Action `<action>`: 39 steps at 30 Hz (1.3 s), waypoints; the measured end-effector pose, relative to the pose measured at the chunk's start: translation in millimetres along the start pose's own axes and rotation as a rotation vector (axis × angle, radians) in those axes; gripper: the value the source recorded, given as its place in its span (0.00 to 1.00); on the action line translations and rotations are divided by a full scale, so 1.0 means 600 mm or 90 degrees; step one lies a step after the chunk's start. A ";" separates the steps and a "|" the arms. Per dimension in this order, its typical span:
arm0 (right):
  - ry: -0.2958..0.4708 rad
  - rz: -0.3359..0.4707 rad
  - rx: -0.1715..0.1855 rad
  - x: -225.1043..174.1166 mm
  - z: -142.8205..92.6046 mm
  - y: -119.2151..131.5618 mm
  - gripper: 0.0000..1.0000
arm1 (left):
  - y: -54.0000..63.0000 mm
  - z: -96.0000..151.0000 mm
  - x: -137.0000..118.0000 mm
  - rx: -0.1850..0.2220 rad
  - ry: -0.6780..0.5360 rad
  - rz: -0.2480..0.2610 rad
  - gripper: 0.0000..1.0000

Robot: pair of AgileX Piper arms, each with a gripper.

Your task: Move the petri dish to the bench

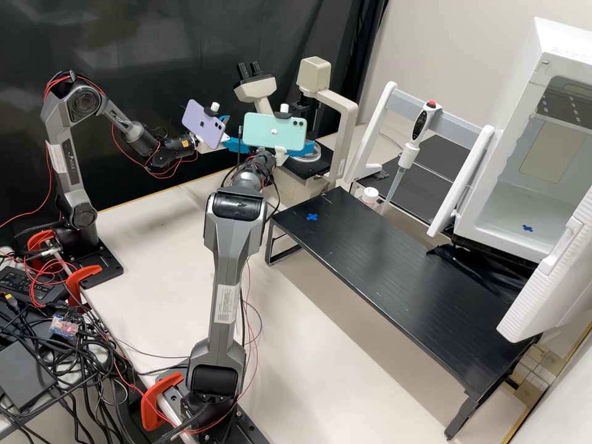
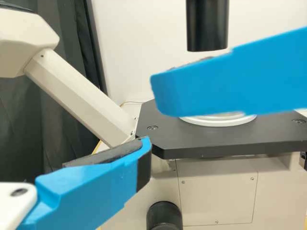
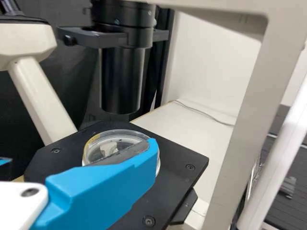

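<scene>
In the high view my left gripper point(image 1: 233, 143) is beside the microscope, partly behind the purple phone. My right gripper point(image 1: 306, 148) is over the microscope stage, behind the green phone. The clear petri dish point(image 3: 108, 143) lies on the black stage; the open right gripper point(image 3: 112, 191) has one finger across its near side, covering part of it. In the left wrist view the open left gripper point(image 2: 108, 184) is in front of the stage, apart from the dish, and a blue finger point(image 2: 230, 81), apparently the right gripper's, hides most of a pale round rim point(image 2: 218, 120).
The microscope's black condenser point(image 3: 120, 81) hangs above the stage point(image 3: 172, 167), with its beige upright point(image 3: 240, 124) to one side. A black raised bench point(image 1: 394, 271) with a blue cross mark stands nearby. Beyond it are a pipette point(image 1: 413, 139) and an open white incubator point(image 1: 524, 154).
</scene>
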 end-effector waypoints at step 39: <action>-0.102 -0.054 0.013 0.086 0.048 -0.041 0.00 | -0.001 0.001 0.000 0.009 -0.003 -0.001 1.00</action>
